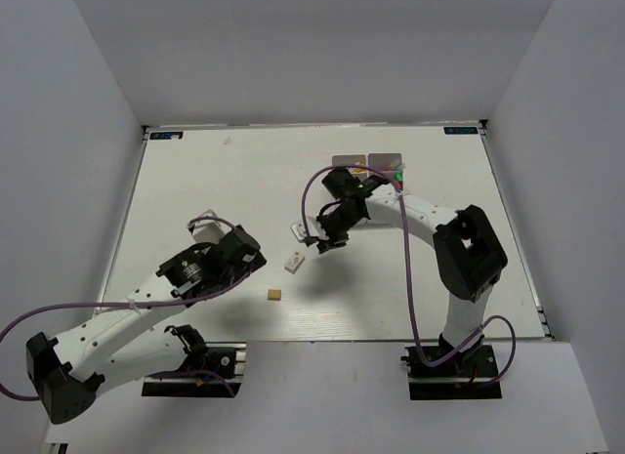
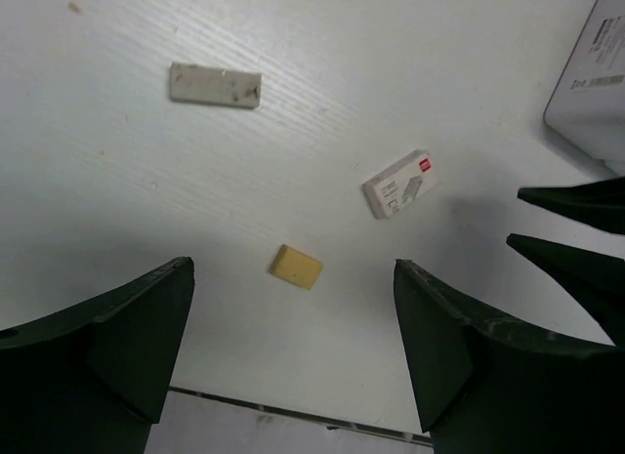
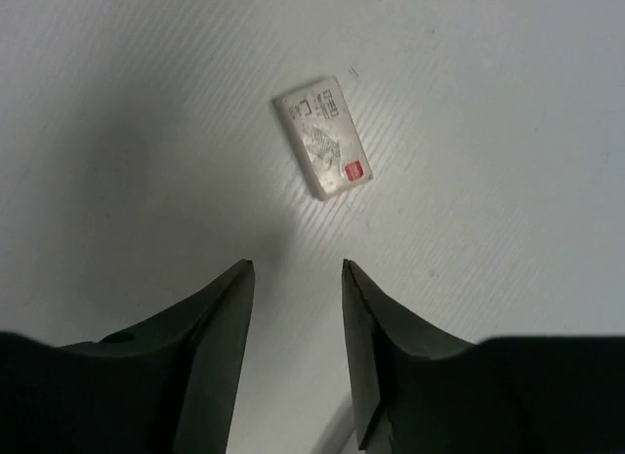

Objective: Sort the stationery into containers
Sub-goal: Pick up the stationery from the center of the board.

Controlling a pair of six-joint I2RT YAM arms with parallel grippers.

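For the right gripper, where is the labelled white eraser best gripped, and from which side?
Across its two long sides, at mid-length, from straight above. The eraser lies flat on the table, nothing beside it. It sits slanted ahead of the right gripper, so the wrist probably needs a turn to straddle its narrow width.

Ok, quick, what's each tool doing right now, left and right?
Left tool: open wide, holding nothing.
Right tool: open only narrowly, holding nothing.
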